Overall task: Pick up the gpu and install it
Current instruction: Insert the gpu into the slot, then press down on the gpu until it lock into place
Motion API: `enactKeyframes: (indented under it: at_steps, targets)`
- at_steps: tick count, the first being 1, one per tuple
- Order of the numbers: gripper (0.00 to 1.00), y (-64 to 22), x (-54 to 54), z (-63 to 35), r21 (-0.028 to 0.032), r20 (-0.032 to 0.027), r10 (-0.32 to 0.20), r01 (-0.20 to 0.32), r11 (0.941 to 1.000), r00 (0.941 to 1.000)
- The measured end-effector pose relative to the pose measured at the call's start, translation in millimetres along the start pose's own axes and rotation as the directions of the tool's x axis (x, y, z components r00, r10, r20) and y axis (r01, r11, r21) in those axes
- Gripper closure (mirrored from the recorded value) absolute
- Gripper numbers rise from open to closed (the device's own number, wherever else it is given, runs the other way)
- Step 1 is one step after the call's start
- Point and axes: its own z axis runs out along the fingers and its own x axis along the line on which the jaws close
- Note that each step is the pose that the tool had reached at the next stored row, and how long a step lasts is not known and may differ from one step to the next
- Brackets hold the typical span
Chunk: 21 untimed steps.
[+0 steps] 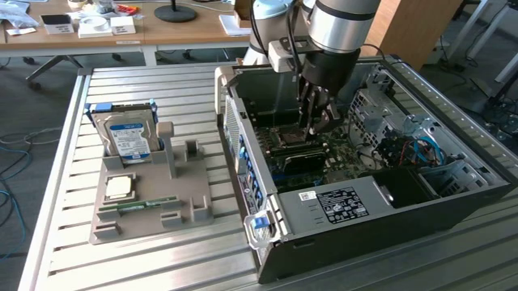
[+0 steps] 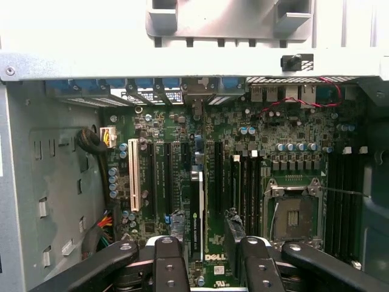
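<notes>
- The black two-fingered pincer (image 1: 318, 121) hangs inside the open black computer case (image 1: 453, 206), at upper centre of the exterior view, above the green motherboard (image 2: 243, 140).
- Its fingers (image 2: 167, 261) are open over the slim green gpu card (image 2: 196, 213), standing edge-on in a slot.
- On the slatted metal counter (image 1: 162, 91), a grey holder tray (image 1: 150, 209) carries a silver hard drive (image 1: 130, 136).

Tool (image 1: 321, 121): fingertips hidden among motherboard parts, exterior view; bases cut by wrist picture's edge.
Gpu (image 2: 196, 222): seen edge-on between fingers, fan face hidden.
Hard drive (image 1: 130, 136) label: text too small.
</notes>
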Motion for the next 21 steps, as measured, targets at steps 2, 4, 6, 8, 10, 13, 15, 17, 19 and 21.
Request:
enactKeyframes:
  at_steps: [2,4,6,8,10,13,15,17,19,21]
  targets:
    - [0.60,-0.2,0.0,-1.2,-0.0002,-0.0004,0.000,0.000,1.0000,1.0000]
    - [0.60,-0.3,-0.1,-3.6,0.0000,0.0000,0.000,0.000,1.0000,1.0000]
    - [0.60,-0.4,-0.1,-6.4,0.0000,-0.0001,0.000,0.000,1.0000,1.0000]
    - [0.60,-0.4,-0.2,-8.3,0.0000,0.0000,0.000,0.000,1.0000,1.0000]
    - [0.60,-0.4,-0.2,-8.3,0.0001,0.0002,0.000,0.000,1.0000,1.0000]
    - [0.60,-0.4,-0.2,-8.4,0.0000,0.0000,0.000,0.000,1.0000,1.0000]
    - [0.60,-0.4,-0.2,-8.4,0.0000,0.0000,0.000,0.000,1.0000,1.0000]
    - [0.60,-0.4,-0.2,-8.4,0.0000,0.0000,0.000,0.000,1.0000,1.0000]
    - [0.60,-0.4,-0.2,-8.4,0.0000,0.0001,0.000,0.000,1.0000,1.0000]
    - [0.60,-0.4,-0.2,-8.4,0.0000,0.0001,0.000,0.000,1.0000,1.0000]
